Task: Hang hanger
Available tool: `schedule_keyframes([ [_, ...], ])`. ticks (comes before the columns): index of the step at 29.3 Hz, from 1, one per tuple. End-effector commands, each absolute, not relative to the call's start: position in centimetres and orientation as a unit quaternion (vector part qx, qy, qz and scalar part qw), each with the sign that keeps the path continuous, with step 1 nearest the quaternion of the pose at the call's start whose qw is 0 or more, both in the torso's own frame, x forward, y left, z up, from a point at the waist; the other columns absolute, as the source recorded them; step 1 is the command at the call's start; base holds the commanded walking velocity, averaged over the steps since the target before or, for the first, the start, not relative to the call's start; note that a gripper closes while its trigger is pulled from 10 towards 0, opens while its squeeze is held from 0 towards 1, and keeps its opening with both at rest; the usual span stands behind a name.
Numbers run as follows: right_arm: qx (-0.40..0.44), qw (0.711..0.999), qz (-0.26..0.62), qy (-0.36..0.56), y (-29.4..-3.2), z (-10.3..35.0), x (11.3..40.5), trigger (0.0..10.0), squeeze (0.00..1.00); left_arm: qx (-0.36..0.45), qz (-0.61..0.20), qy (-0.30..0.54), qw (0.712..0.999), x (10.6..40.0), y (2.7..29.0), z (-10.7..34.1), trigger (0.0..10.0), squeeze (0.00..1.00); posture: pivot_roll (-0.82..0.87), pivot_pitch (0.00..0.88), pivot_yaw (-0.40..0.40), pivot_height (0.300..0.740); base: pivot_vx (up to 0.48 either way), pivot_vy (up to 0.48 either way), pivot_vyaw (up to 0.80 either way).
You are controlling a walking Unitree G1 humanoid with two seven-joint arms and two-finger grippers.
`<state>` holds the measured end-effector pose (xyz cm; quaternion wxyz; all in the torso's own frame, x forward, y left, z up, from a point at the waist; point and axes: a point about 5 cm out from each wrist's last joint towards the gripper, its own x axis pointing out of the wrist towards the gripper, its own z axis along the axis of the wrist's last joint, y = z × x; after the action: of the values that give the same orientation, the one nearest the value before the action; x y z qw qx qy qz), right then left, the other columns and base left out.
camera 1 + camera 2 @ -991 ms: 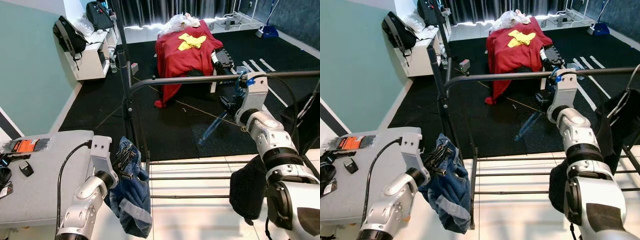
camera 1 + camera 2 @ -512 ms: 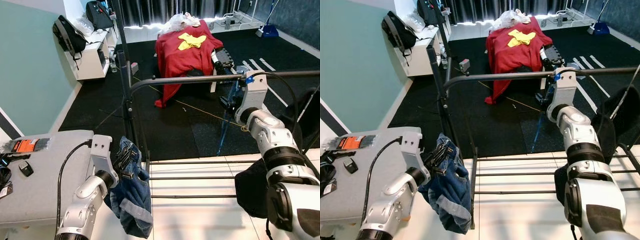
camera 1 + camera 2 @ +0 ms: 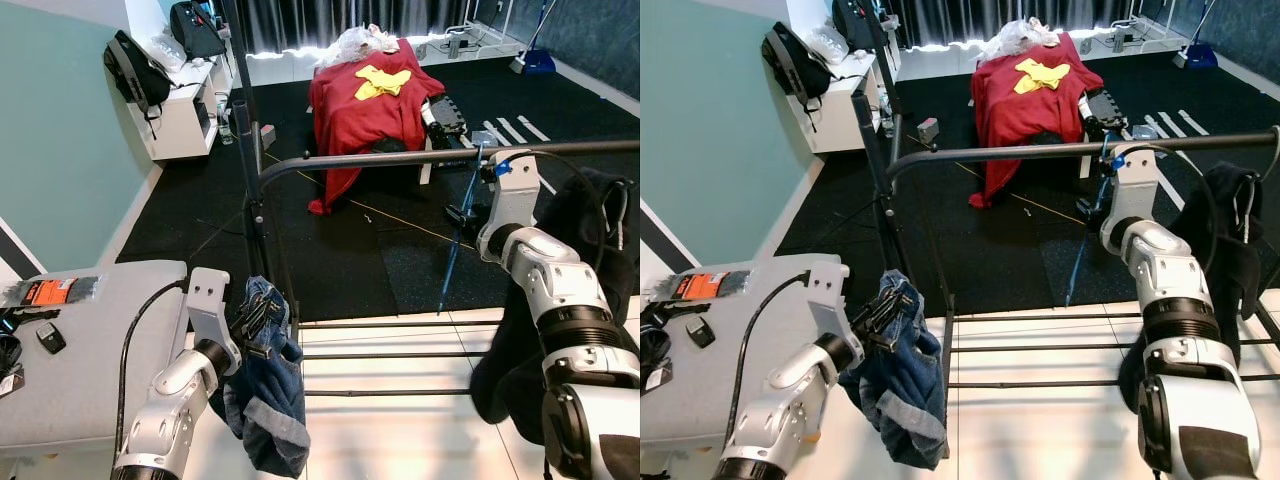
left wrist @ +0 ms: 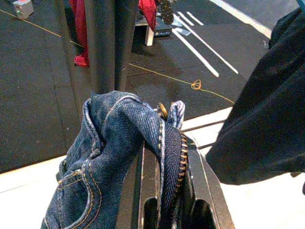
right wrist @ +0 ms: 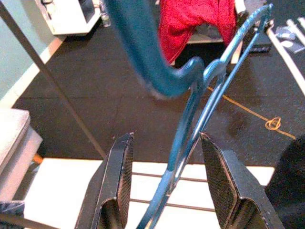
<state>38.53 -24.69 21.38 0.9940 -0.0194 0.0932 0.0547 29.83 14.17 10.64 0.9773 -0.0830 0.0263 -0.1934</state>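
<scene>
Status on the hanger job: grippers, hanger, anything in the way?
Right gripper open at the rail, blue hanger hanging between its fingers. Left gripper shut on jeans, held low. Dark garment hangs just beside.

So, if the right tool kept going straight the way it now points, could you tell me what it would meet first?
Most likely the blue hanger, which already lies between the open fingers of the right tool. Past that, the line seems to run down to the black floor mat, though depth is hard to judge.
</scene>
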Motion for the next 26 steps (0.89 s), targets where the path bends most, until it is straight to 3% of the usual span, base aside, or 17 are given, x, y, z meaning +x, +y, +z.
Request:
schedule_keyframes([
  [1, -0.013, 0.992, 0.068, 0.103, -24.21, 21.12, 38.37, 10.0, 0.00, -0.082, -0.198, 0.009, 0.977, 29.92, 14.50, 11.50, 10.0, 0.00, 0.09, 0.071, 0.105, 0.740, 0.000, 0.000, 0.00],
  [17, -0.016, 0.990, 0.078, 0.120, -23.89, 21.28, 37.86, 9.7, 0.00, -0.085, -0.199, 0.004, 0.976, 29.91, 14.39, 11.66, 10.0, 0.00, 0.08, 0.063, 0.099, 0.740, 0.000, 0.000, 0.00],
  [18, -0.012, 0.989, 0.079, 0.122, -23.85, 21.27, 37.81, 4.6, 0.00, -0.085, -0.200, 0.004, 0.976, 29.89, 14.37, 11.66, 10.0, 0.00, 0.08, 0.063, 0.099, 0.740, 0.000, 0.000, 0.00],
  [19, -0.012, 0.989, 0.079, 0.122, -23.85, 21.27, 37.81, 4.6, 0.00, -0.085, -0.200, 0.004, 0.976, 29.89, 14.37, 11.66, 10.0, 0.00, 0.08, 0.063, 0.099, 0.740, 0.000, 0.000, 0.00],
  [20, -0.009, 0.989, 0.080, 0.124, -23.81, 21.26, 37.76, 0.3, 0.00, -0.085, -0.200, 0.004, 0.976, 29.86, 14.36, 11.65, 10.0, 0.00, 0.08, 0.059, 0.097, 0.740, 0.000, 0.000, 0.00],
  [26, -0.005, 0.989, 0.082, 0.126, -23.77, 21.23, 37.68, 0.0, 0.00, -0.086, -0.200, 0.003, 0.976, 29.81, 14.37, 11.63, 10.0, 0.00, 0.08, 0.056, 0.096, 0.740, 0.000, 0.000, 0.00],
])
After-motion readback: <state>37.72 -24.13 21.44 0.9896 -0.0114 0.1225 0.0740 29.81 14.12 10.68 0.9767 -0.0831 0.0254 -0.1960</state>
